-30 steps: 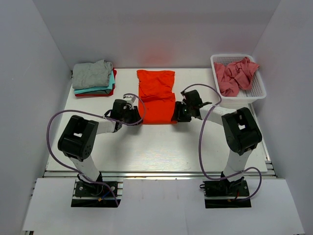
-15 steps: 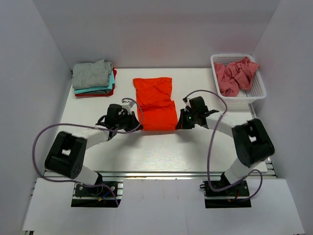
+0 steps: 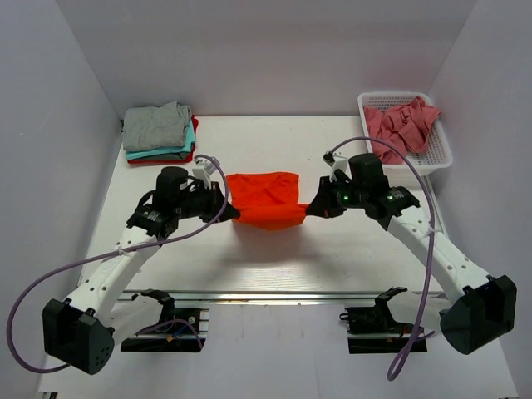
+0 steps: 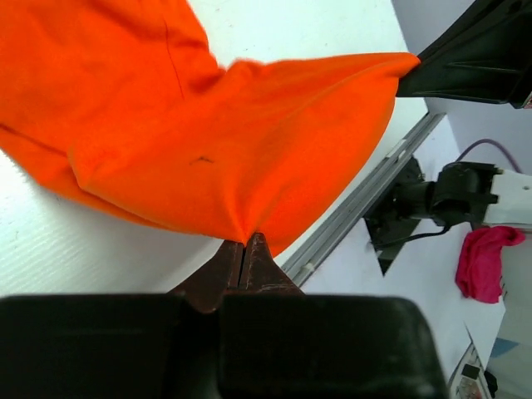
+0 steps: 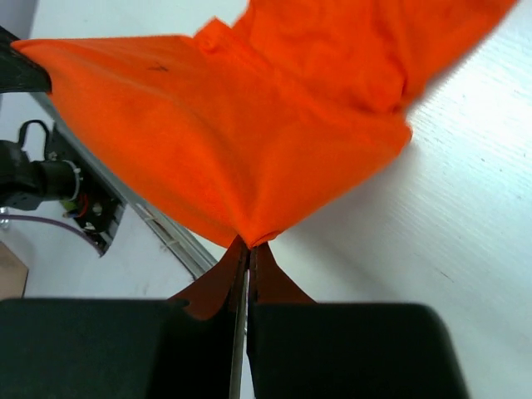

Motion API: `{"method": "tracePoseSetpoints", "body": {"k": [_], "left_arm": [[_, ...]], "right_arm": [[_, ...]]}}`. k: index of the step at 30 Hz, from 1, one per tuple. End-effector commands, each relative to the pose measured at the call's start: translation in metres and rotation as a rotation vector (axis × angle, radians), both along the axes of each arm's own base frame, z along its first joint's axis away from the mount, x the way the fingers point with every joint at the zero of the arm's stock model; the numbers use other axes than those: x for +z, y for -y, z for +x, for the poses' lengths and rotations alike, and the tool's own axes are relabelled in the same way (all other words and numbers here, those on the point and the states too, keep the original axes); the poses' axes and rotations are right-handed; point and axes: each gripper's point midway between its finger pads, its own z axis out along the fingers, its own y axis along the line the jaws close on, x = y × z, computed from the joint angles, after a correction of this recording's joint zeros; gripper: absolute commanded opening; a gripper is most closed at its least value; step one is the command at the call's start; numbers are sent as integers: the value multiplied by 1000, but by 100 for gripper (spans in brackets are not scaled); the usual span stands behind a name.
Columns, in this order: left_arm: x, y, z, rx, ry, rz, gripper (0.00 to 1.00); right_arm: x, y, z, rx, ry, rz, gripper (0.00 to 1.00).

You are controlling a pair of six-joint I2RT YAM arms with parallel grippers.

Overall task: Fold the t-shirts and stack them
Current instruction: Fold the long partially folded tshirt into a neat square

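Observation:
The bright orange-red t-shirt (image 3: 264, 199) hangs stretched above the table's middle between my two grippers. My left gripper (image 3: 229, 208) is shut on its left corner, seen up close in the left wrist view, where the fingertips pinch the cloth (image 4: 224, 158) at the left gripper (image 4: 245, 241). My right gripper (image 3: 312, 208) is shut on the right corner; the right wrist view shows the cloth (image 5: 249, 125) bunched at the right gripper (image 5: 249, 245). A folded stack of t-shirts (image 3: 160, 131), grey on top over teal and red, lies at the back left. A dusty pink t-shirt (image 3: 401, 126) is crumpled in the basket.
A white plastic mesh basket (image 3: 440, 158) stands at the back right near the right wall. White walls enclose the table on three sides. A metal rail (image 3: 266, 295) runs along the near table edge, with both arm bases below it.
Both grippers closed on the near corners of the orange-red t-shirt and lifted it off the table, pulling it toward the near side; both arms rose and stretched outward.

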Motion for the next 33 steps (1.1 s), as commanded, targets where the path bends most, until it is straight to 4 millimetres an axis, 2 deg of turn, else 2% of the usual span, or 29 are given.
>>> {"method": "tracePoseSetpoints", "body": {"k": [1,3,4,6,7,10,12,13,14,16,17,18,19,20,21,23,27,28,30,31,32,33], "left_arm": [[21,-4,-9,17,-22,-1,0],[27,-8,-2,53,-6,0,0],[25,-7,3,62,-7,6,0],[24,-11,14,113,-20,5,0],[31,-14,25,153,6,20,0],[33,-23,50,253,21,68,0],[27,-27,63,308,13,88,0],[22,-34,70,366,-7,100,0],[25,-34,79,389,7,95,0],[14,-33,93,408,-6,116,0],[16,-30,101,409,11,106,0],[10,-29,106,408,1,112,0],[14,-26,115,409,12,105,0],[0,-23,123,407,-23,126,0],[3,-27,133,431,-29,140,0],[-4,-29,145,447,-50,158,0],[-18,-33,165,453,-74,193,0],[-26,-35,171,461,-90,202,0],[-31,-36,178,462,-100,199,0],[-31,-34,184,463,-94,196,0],[-41,-36,188,461,-119,202,0],[-41,-36,194,461,-118,192,0]], "right_arm": [[23,-1,-3,50,23,13,0],[31,-5,4,46,41,19,0],[23,-4,12,23,28,-8,0],[26,-4,25,-16,43,-22,0],[23,-5,33,-34,32,-30,0],[19,-9,54,-76,38,-34,0],[15,-9,64,-93,32,-40,0],[21,-12,75,-101,47,-34,0],[11,-12,84,-117,26,-56,0],[26,-14,100,-133,78,-41,0],[22,-14,110,-144,73,-45,0],[20,-15,113,-144,66,-51,0],[19,-18,115,-136,57,-41,0],[9,-18,124,-140,29,-52,0],[7,-20,124,-135,7,-43,0],[-2,-21,134,-144,-25,-43,0],[-17,-4,161,-262,-36,-94,0],[-24,-6,165,-262,-50,-97,0],[-18,-7,178,-265,-25,-80,0],[-30,-7,183,-270,-44,-90,0],[-31,-8,187,-267,-41,-90,0],[-25,-9,194,-260,-24,-77,0]]}}
